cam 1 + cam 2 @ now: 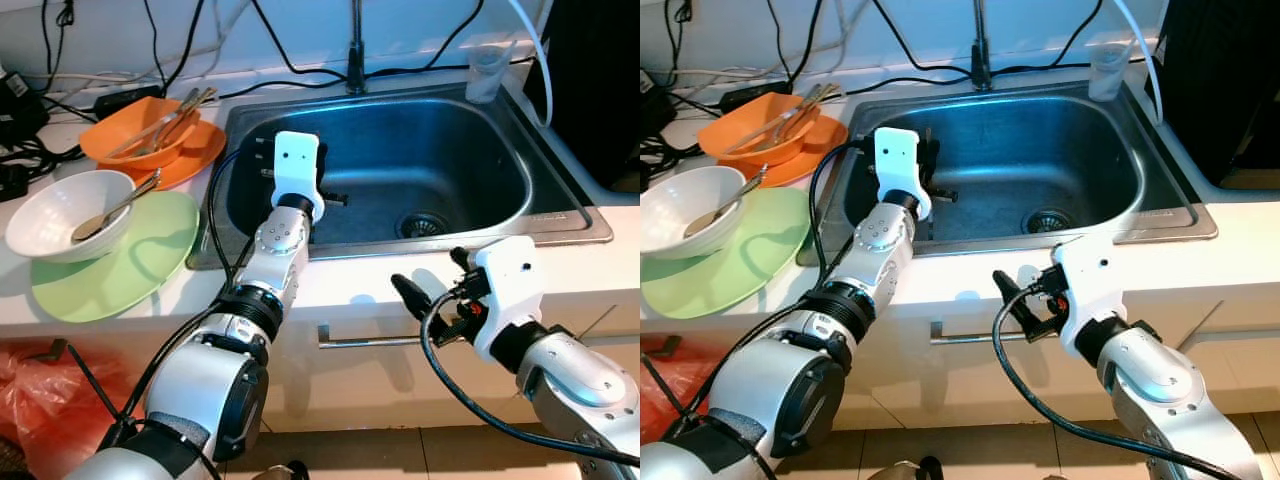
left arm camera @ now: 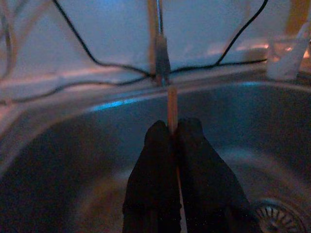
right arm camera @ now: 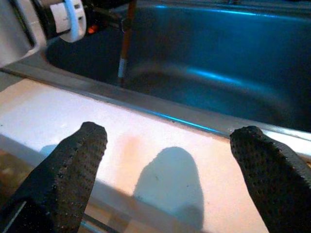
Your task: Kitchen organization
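One chopstick is pinched upright between the left gripper's closed fingers, over the sink basin nr its left wall, prob. to drop it in for washing. Right gripper hangs spread w/ nothing in it, just outside the sink's front rim, likely waiting.

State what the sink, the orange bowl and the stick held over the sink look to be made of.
Sink: brushed stainless steel, dull grey sheen. Orange bowl: probably plastic, uniform matte colour. Stick between the left gripper's fingers: looks like wood or bamboo, tan and slender; possibly a chopstick.
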You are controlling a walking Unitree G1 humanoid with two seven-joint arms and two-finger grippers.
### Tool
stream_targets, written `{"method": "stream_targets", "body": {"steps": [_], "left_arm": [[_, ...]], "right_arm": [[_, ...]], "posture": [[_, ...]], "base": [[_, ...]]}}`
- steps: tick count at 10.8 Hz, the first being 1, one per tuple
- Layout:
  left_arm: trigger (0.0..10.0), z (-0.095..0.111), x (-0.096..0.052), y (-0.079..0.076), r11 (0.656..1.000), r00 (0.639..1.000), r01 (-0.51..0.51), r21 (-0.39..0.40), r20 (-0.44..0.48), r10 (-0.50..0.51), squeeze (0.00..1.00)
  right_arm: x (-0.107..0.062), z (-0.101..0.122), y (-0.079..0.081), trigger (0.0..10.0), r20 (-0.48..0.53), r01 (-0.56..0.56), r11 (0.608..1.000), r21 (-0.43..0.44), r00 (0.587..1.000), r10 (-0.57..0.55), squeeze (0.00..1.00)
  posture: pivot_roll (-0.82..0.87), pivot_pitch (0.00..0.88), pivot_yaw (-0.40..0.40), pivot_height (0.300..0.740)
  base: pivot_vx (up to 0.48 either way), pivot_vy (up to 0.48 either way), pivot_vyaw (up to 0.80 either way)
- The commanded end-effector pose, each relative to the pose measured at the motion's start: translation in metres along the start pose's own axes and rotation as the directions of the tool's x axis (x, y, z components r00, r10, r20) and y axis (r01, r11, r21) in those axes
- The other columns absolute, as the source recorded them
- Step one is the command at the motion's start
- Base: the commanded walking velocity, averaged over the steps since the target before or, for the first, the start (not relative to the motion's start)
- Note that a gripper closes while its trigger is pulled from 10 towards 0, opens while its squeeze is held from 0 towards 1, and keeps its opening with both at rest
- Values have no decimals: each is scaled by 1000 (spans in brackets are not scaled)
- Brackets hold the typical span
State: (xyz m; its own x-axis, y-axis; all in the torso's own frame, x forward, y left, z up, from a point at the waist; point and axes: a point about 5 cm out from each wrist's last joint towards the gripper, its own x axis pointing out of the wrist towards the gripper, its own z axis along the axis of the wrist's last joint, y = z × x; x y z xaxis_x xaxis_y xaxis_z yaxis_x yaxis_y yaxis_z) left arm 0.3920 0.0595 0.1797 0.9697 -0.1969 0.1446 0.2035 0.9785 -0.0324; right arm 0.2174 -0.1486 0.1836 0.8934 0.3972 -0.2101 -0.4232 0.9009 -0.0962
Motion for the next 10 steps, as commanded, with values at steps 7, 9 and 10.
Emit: {"method": "stream_targets", "body": {"steps": [7, 9, 10], "left_arm": [[10000, -5, 1, -11, 996, 995, 71, -58, -63, -74, 1000], [10000, -6, 1, -11, 997, 996, 62, -56, -65, -66, 1000], [10000, -6, 1, -11, 996, 995, 64, -57, -66, -68, 1000]], "right_arm": [[1, 1, 15, 10000, -1, -82, 996, 38, 997, 83, 0], [3, 2, 14, 10000, 5, -77, 997, 29, 997, 77, 0], [3, 2, 13, 10000, 5, -73, 997, 30, 997, 72, 0]], "posture": [[-195, 102, 145, 740], [-191, 105, 145, 740], [-191, 106, 145, 740]], "base": [[0, 0, 0], [0, 0, 0], [0, 0, 0]]}}
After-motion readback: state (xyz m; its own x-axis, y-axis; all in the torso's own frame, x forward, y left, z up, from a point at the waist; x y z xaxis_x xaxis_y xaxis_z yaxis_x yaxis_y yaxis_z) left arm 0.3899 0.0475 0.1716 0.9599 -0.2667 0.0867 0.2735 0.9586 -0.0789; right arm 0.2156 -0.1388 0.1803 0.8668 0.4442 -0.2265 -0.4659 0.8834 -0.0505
